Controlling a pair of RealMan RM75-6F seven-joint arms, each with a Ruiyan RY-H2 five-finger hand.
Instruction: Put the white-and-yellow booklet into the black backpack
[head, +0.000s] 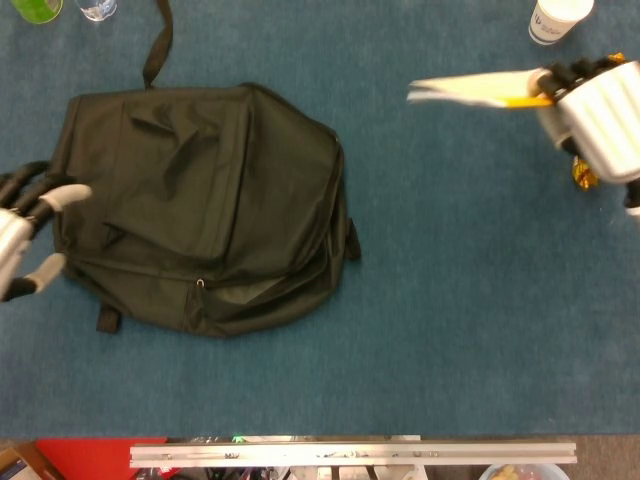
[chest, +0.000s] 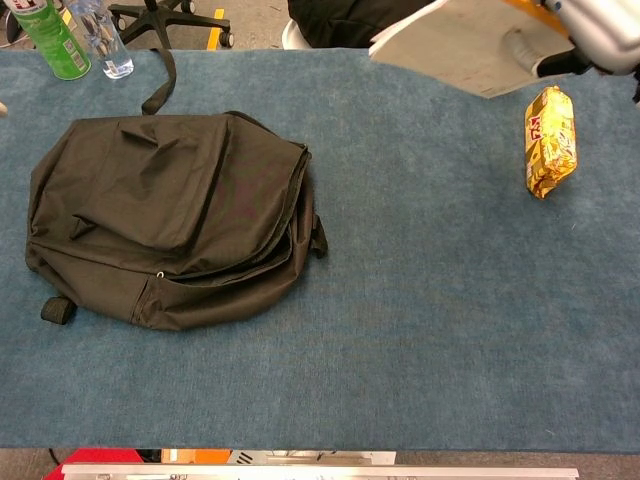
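Note:
The black backpack (head: 200, 205) lies flat on the blue table, left of centre; it shows in the chest view too, as the backpack (chest: 170, 215). My right hand (head: 600, 120) holds the white-and-yellow booklet (head: 475, 90) high above the table's far right; the head view sees the booklet edge-on. In the chest view the booklet (chest: 465, 45) hangs near the top edge, its white underside showing, with my right hand (chest: 600, 25) gripping its right end. My left hand (head: 30, 235) comes in at the left edge beside the backpack, fingers apart, holding nothing.
A yellow snack packet (chest: 550, 140) lies at the right side of the table. A paper cup (head: 555, 18) stands at the far right corner. A green bottle (chest: 45, 38) and a clear bottle (chest: 100, 38) stand at the far left. The backpack's strap (chest: 160, 75) trails toward the far edge.

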